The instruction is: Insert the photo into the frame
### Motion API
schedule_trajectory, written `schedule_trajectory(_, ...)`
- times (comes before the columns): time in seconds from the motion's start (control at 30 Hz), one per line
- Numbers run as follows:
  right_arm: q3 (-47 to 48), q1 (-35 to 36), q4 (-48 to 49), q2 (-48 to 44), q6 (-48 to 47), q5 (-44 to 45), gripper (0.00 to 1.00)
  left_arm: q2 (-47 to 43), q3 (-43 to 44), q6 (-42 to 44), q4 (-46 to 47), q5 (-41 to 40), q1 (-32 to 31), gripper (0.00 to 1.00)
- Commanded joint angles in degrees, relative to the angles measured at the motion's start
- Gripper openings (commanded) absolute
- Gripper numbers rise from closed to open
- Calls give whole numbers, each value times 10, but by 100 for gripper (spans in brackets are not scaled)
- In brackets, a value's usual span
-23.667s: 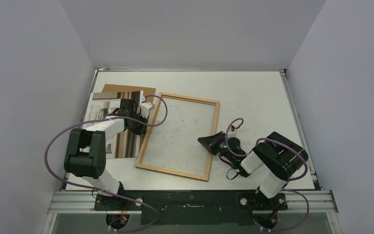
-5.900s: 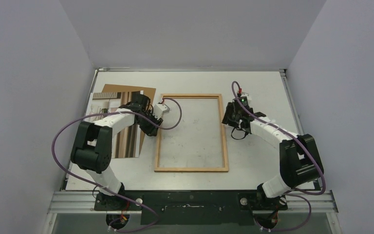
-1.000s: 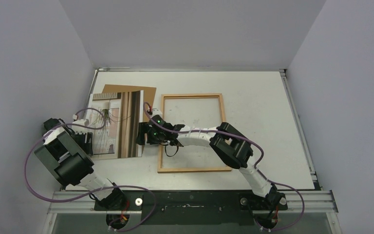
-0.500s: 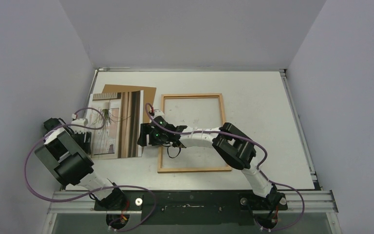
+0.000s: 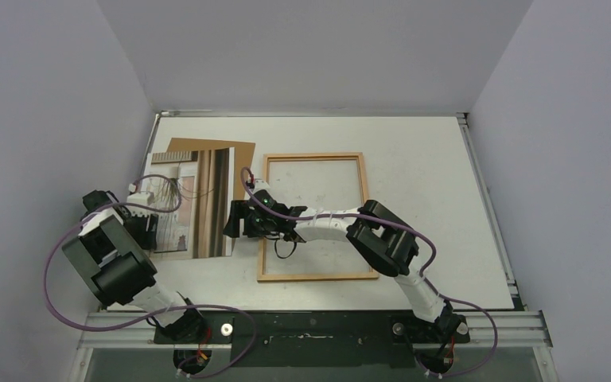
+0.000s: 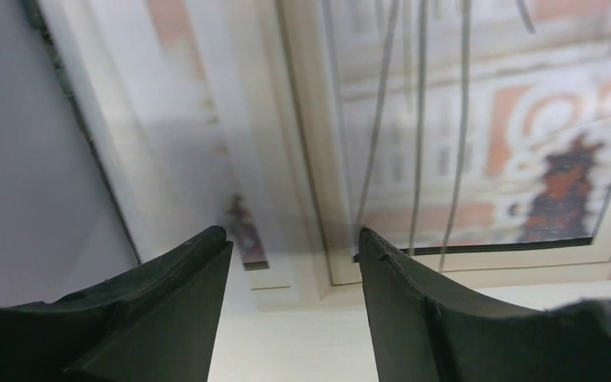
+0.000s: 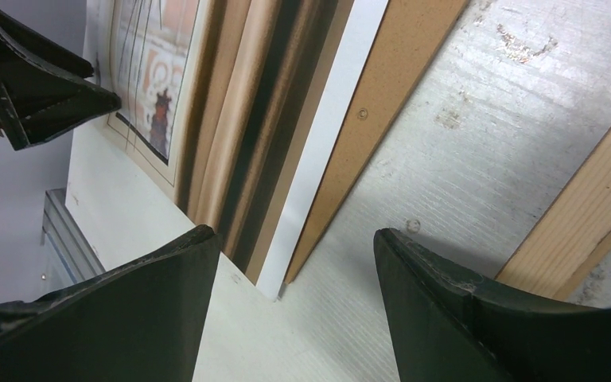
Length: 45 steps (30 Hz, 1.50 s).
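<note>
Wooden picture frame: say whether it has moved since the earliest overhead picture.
Yes. The light-brown wooden picture frame was skewed, its near end swung left. It has turned counterclockwise and now lies square with the white table's far edge.

Between our right fingers [image 7: 151,310] we find the photo [image 7: 231,143] corner, the backing sheet [image 7: 398,72] edge and bare table [image 7: 477,135]. The frame [image 7: 589,215] rail blocks just beyond the right finger. The side wall [image 6: 16,159] crowds our left fingers [image 6: 167,310].
</note>
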Motion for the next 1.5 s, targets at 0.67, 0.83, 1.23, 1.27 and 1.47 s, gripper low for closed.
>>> schedule_trajectory(0.67, -30, -5, 14, -32, 23, -11, 73, -80, -9, 62, 83, -113, -20, 58)
schedule_trajectory(0.83, -32, -6, 14, -34, 22, -12, 73, -75, -60, 102, 195, -200, -21, 56)
schedule_trajectory(1.23, -36, -8, 18, -35, 23, -16, 72, -66, -94, 108, 279, -242, -20, 55)
schedule_trajectory(1.27, -37, -8, 19, -36, 24, -17, 72, -63, -97, 108, 278, -242, -22, 55)
schedule_trajectory(1.47, -44, -9, 26, -39, 27, -18, 72, -45, -112, 99, 277, -227, -25, 55)
